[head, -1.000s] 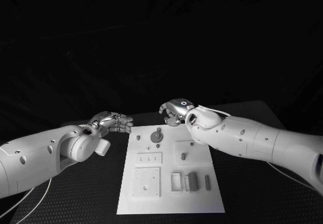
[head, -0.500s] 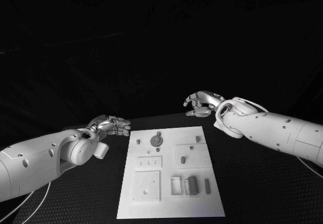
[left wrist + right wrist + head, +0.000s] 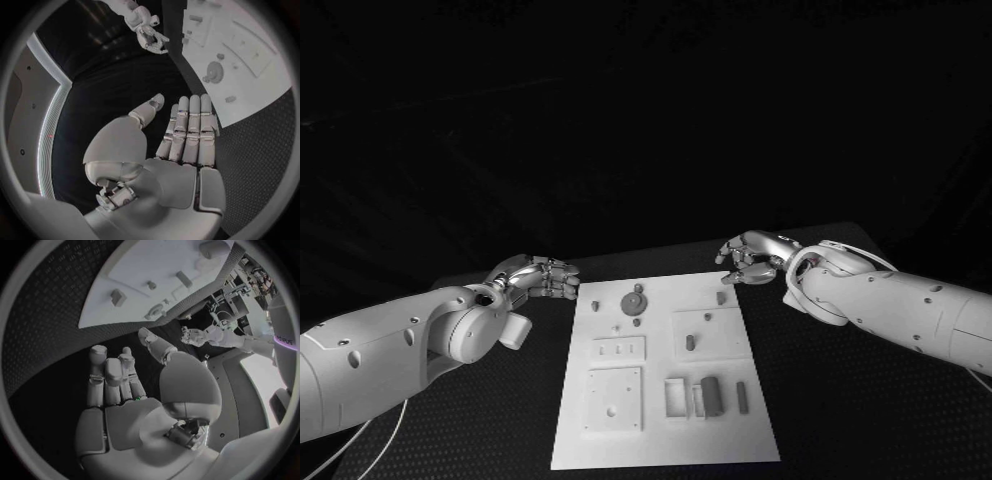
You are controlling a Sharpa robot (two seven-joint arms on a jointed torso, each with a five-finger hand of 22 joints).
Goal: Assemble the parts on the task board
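The white task board (image 3: 733, 440) lies in the middle of the black table. On it I see a grey gear (image 3: 633, 300) near the far end, a small peg (image 3: 723, 297) at the far right, another peg (image 3: 691, 342) mid-board, and upright grey blocks (image 3: 710, 392) nearer me. My left hand (image 3: 538, 277) hovers off the board's far left corner, fingers straight and empty in the left wrist view (image 3: 181, 135). My right hand (image 3: 751, 258) hovers just beyond the far right corner, empty in the right wrist view (image 3: 125, 390).
Black matte table surrounds the board (image 3: 262, 90) on all sides. Recessed square plates (image 3: 615, 397) take up the board's left half. In the left wrist view the right hand (image 3: 150, 32) hangs beyond the board; the right wrist view shows the left hand (image 3: 200, 335) past the board (image 3: 131, 260).
My right hand has swung from over the board's far edge out to the right, then come down beside the far right corner. The left hand has hardly moved.
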